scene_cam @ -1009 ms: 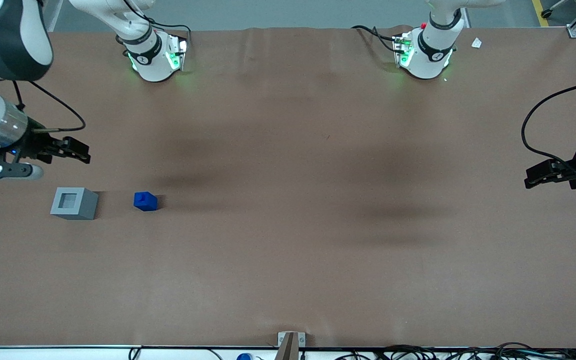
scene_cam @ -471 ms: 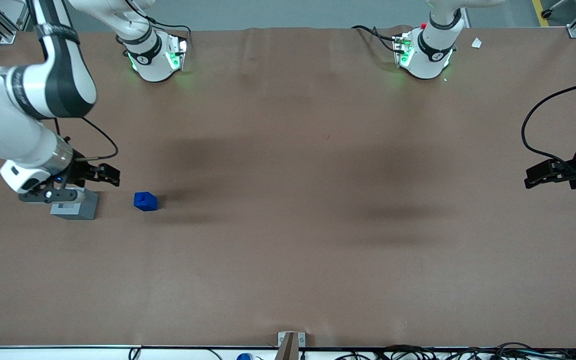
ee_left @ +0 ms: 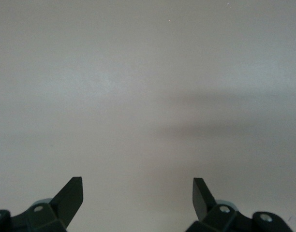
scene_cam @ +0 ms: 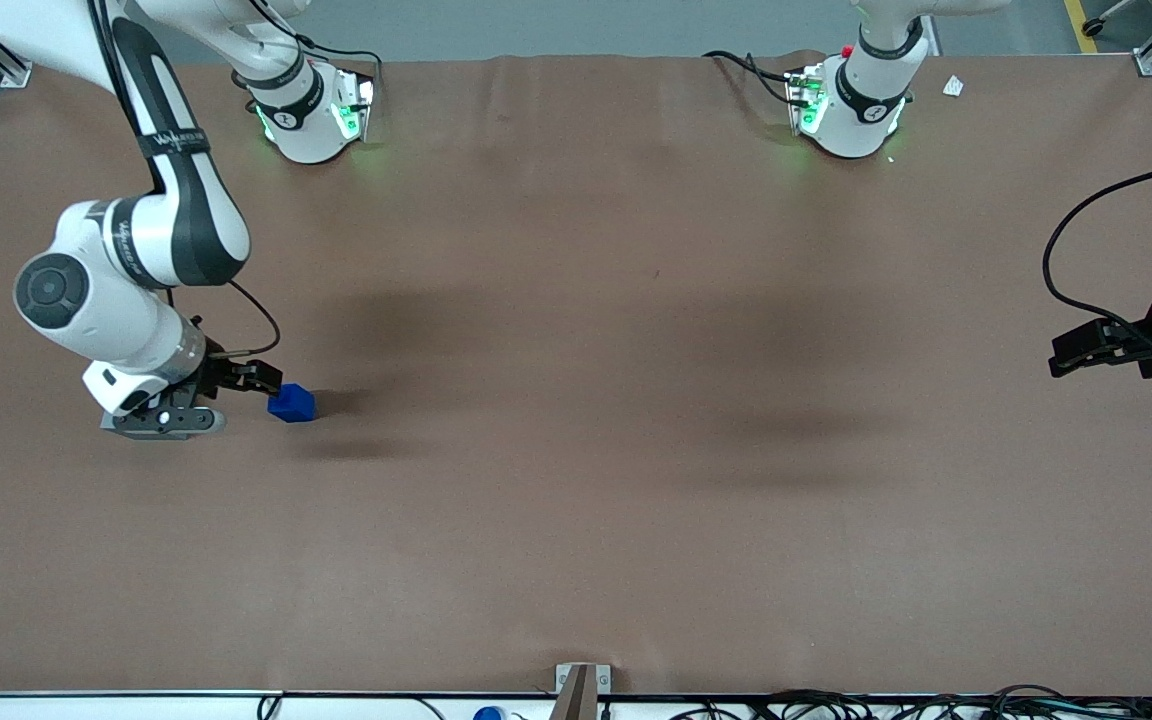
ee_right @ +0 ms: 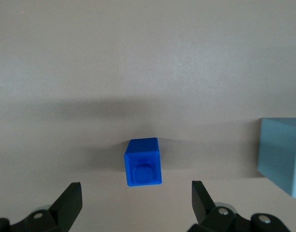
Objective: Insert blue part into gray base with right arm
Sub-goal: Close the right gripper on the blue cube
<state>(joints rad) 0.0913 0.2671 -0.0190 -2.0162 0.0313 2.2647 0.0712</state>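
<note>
status: early stage, nothing grasped yet. the blue part (scene_cam: 292, 403) sits on the brown table cover (scene_cam: 576, 480), in the left-centre of the front view, untouched and apart from the gray base (ee_right: 282, 162). the gripper (scene_cam: 258, 379) of the right arm (scene_cam: 126, 290) hovers well above the blue part, fingers spread wide and empty; in the wrist view both fingertips (ee_right: 70, 198) flank the block with clear gaps on each side. the gray base is hidden under the wrist housing in the front view, and only one corner of it shows in the wrist view, beside the blue part and not touching it. remaining, as judged: descend, close on the block, lift, carry over the base, align, insert. materials: blue part is glossy hard plastic, cube-like with crisp edges and a small raised square knob on its top face. gray base is matte pale plastic with flat faces and a sharp corner; its recess is not visible. table cover is matte, paper-like, faintly creased, with soft arm shadows.
</note>
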